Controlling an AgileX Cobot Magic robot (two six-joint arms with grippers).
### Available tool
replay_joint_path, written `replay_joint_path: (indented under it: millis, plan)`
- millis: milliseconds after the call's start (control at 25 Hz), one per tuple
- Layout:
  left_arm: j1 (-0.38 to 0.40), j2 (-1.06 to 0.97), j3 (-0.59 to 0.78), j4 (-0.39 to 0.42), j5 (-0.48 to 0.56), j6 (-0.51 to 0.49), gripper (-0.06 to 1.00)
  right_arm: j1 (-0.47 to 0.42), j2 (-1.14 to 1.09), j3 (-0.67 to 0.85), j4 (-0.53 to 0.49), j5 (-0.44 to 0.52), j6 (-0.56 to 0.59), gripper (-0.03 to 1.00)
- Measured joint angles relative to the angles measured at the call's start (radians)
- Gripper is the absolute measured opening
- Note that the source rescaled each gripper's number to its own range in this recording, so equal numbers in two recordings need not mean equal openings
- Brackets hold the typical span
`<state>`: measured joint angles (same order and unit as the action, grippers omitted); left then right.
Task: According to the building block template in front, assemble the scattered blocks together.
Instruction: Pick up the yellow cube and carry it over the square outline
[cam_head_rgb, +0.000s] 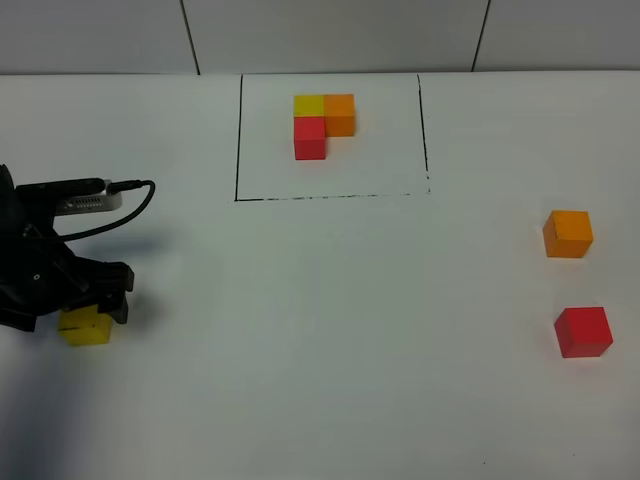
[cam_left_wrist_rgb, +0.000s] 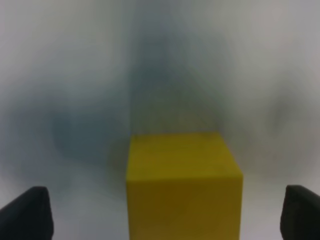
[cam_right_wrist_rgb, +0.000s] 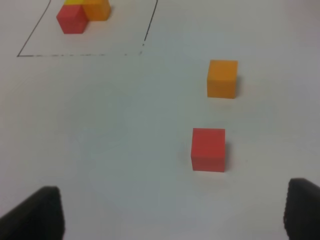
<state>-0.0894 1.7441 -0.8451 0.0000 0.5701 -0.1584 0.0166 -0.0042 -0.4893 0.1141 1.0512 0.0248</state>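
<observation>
The building block template (cam_head_rgb: 322, 125) is a yellow, orange and red cluster inside a black-lined rectangle at the back middle; it also shows in the right wrist view (cam_right_wrist_rgb: 80, 15). The scattered yellow cube (cam_head_rgb: 85, 328) lies at the far left. My left gripper (cam_head_rgb: 90, 308) is down over it and open. In the left wrist view the cube (cam_left_wrist_rgb: 184, 185) sits between the fingertips (cam_left_wrist_rgb: 27, 212), clear of both. The orange cube (cam_head_rgb: 568, 233) and red cube (cam_head_rgb: 583, 331) lie at the right. My right gripper (cam_right_wrist_rgb: 170, 215) is open and empty, short of the red cube (cam_right_wrist_rgb: 208, 149) and orange cube (cam_right_wrist_rgb: 222, 78).
The left arm's black body and cable (cam_head_rgb: 120, 195) stand at the left edge. The white table (cam_head_rgb: 330, 330) runs back to a tiled wall (cam_head_rgb: 330, 35). The right arm is out of the exterior view.
</observation>
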Motion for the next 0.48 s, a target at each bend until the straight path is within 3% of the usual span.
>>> replay_joint_path:
  millis: [480]
  plan:
    - [0.000, 0.002, 0.010, 0.027, -0.010, 0.001, 0.95, 0.000, 0.000, 0.000, -0.001, 0.000, 0.001, 0.80]
